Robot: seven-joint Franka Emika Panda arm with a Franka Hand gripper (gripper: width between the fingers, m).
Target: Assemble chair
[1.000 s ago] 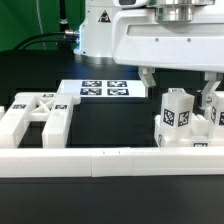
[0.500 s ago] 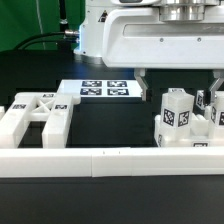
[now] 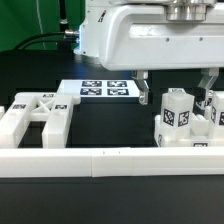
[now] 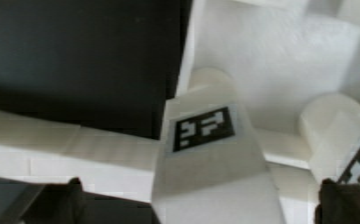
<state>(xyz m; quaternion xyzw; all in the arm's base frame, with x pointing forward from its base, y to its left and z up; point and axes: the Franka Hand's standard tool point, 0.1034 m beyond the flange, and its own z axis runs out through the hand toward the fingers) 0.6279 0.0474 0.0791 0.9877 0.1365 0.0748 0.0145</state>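
Note:
The chair lies in loose white pieces. An X-braced panel [image 3: 38,114] lies at the exterior view's left. Tagged square posts [image 3: 178,116] stand in a cluster at the right. My gripper [image 3: 180,95] hangs over that cluster, open, with one finger [image 3: 143,90] on each side of the tallest post's top, not touching it. In the wrist view this tagged post [image 4: 203,130] runs up between my two dark fingertips [image 4: 60,202], and the gripper [image 4: 203,206] straddles it. More white pieces [image 4: 337,130] lie beside it.
The marker board [image 3: 105,90] lies flat at the back centre. A long low white border rail [image 3: 100,161] runs along the front. Black table surface lies between the panel and the posts.
The fingers have turned and the left finger reaches a little lower beside the tall post. The chair pieces have not moved.

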